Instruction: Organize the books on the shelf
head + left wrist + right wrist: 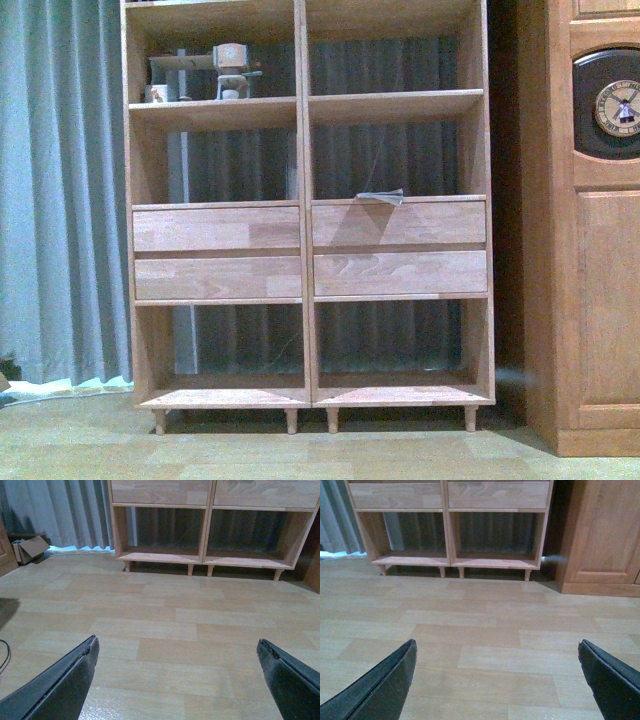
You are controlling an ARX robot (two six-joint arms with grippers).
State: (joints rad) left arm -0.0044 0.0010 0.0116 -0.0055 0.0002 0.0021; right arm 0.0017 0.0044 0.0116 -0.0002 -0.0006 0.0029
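Note:
The shelf (305,215) is a light-wood bookcase with two columns of open compartments and four drawer fronts, standing straight ahead. One thin grey book (381,196) lies flat in the right column on top of the drawers, its edge poking over the front. Neither arm shows in the front view. My left gripper (176,642) hangs open over bare wood-look floor, well short of the shelf's lower compartments (210,535). My right gripper (497,642) is also open above the floor, with nothing between its fingers, facing the shelf's base (452,560).
A darker wooden cabinet (585,220) with a clock stands close to the right of the shelf. Grey curtains (60,190) hang behind and to the left. Small ornaments (231,70) sit in the upper left compartment. A cardboard box (30,547) lies on the floor by the curtain.

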